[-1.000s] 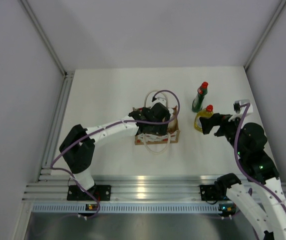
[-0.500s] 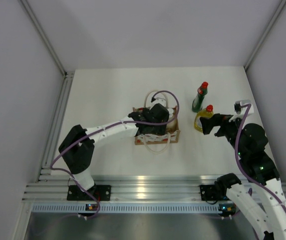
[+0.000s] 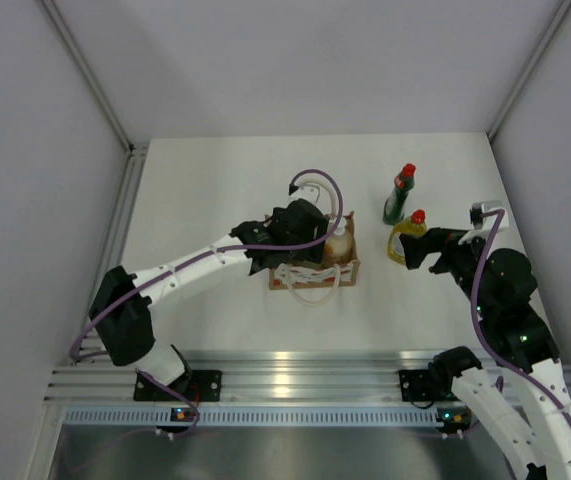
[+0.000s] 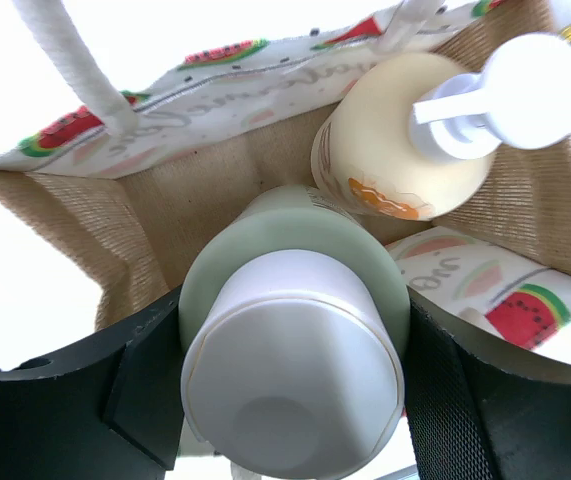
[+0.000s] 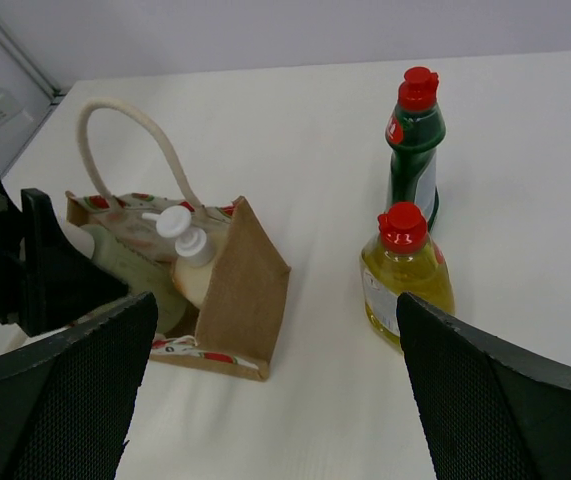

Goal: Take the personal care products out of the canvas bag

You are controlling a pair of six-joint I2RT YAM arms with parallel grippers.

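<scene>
The canvas bag (image 3: 349,268) stands mid-table, with tan walls and a watermelon print (image 4: 75,230). My left gripper (image 3: 295,232) is shut on the pale green bottle with the white cap (image 4: 290,370). It holds the bottle tilted at the bag's mouth (image 5: 130,278). The cream pump bottle (image 4: 385,150) stands in the bag beside it (image 3: 339,243). The yellow bottle (image 3: 406,236) and the dark green bottle (image 3: 399,194), both red-capped, stand on the table right of the bag. My right gripper (image 3: 417,250) is open and empty next to the yellow bottle (image 5: 405,275).
Cream rope handles (image 5: 125,130) arch over the bag. Grey walls enclose the table on three sides, with an aluminium rail (image 3: 115,240) along the left. A purple cable (image 3: 337,190) loops over the left wrist.
My left arm has risen with the pale green bottle. This uncovers the cream pump bottle in the top view. The right arm has not moved.
</scene>
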